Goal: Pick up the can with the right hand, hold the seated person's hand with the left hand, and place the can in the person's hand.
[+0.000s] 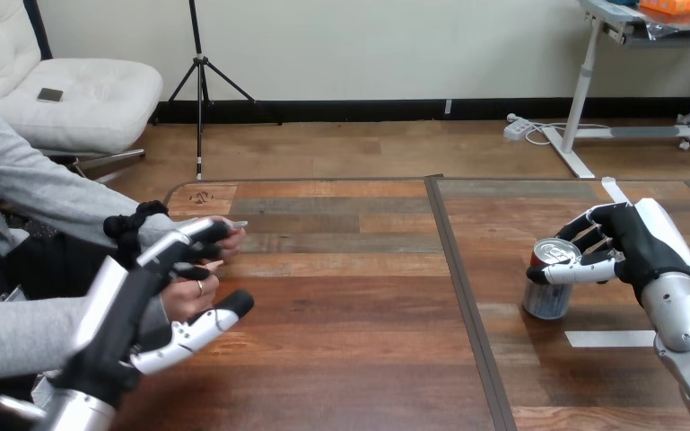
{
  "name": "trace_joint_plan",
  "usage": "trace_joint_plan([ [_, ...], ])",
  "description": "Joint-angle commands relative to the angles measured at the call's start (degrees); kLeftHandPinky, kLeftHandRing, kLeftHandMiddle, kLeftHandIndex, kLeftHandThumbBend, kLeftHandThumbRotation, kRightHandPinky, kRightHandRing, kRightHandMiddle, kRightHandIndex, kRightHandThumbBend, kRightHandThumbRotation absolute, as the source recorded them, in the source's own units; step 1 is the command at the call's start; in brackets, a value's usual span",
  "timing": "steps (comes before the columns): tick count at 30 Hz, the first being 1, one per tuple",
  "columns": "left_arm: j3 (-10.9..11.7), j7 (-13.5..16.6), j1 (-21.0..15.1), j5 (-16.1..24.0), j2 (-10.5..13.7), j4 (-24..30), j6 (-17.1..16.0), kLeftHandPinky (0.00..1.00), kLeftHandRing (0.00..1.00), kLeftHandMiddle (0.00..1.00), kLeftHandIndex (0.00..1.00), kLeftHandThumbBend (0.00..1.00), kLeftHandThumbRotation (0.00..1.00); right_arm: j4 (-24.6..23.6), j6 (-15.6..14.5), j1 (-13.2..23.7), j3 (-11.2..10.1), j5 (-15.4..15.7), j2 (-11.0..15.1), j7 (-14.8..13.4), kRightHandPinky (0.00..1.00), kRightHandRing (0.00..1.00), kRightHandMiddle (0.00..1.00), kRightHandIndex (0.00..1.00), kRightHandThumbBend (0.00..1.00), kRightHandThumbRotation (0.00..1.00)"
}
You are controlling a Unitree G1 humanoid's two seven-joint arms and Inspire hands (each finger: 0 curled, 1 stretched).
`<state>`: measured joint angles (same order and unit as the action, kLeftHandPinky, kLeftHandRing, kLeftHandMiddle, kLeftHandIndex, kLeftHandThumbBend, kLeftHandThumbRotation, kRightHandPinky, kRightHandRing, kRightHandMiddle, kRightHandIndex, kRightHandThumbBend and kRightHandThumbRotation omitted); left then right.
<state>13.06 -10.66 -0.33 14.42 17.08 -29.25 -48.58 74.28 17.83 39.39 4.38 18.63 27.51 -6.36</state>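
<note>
A silver can [545, 292] with a red rim stands upright on the right part of the wooden table [350, 296]. My right hand [633, 242] is shut on the can: the thumb crosses its front near the top and the fingers curl behind it. At the left edge, my left hand [139, 301] reaches over the person's hand [190, 294]. Its fingers [188, 244] curl over the top of that hand, while the thumb [211, 321] stretches out just below it. The person's other hand [231, 238] shows its fingertips just to the right of my fingers.
A dark seam [459, 278] runs front to back down the table, left of the can. Two white tape strips lie on the right part, one [610, 338] in front of the can and one [614, 189] near the far edge. The person's grey sleeves [45, 193] come in from the left.
</note>
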Motion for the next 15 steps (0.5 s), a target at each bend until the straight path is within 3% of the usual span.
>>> trace_joint_plan([
  [1, 2.71, 3.37, -1.83, 4.46, 4.83, 16.2, 3.58, 0.68, 0.8, 0.84, 0.81, 0.98, 0.53, -4.76, 3.61, 4.65, -0.27, -0.38, 2.73, 0.34, 0.37, 0.42, 0.46, 0.46, 0.73, 0.0],
  [6, 4.16, 5.98, -1.88, 9.36, 6.24, 19.68, 5.96, 0.64, 0.77, 0.82, 0.79, 1.0, 0.46, -4.89, 3.85, 4.69, -0.32, -0.46, 2.63, 0.37, 0.37, 0.41, 0.45, 0.46, 0.73, 0.0],
  [9, 4.26, 5.86, -2.58, 9.75, 7.63, 20.1, 6.48, 0.63, 0.76, 0.81, 0.78, 1.0, 0.43, -4.84, 4.19, 4.7, -0.4, -0.59, 2.61, 0.58, 0.37, 0.41, 0.45, 0.46, 0.73, 0.0],
  [15, 4.54, 5.47, -3.27, 12.99, 10.65, 22.83, 11.3, 0.61, 0.76, 0.8, 0.77, 1.0, 0.4, -4.82, 4.72, 4.72, -0.54, -0.77, 2.55, 0.95, 0.36, 0.41, 0.45, 0.46, 0.72, 0.0],
])
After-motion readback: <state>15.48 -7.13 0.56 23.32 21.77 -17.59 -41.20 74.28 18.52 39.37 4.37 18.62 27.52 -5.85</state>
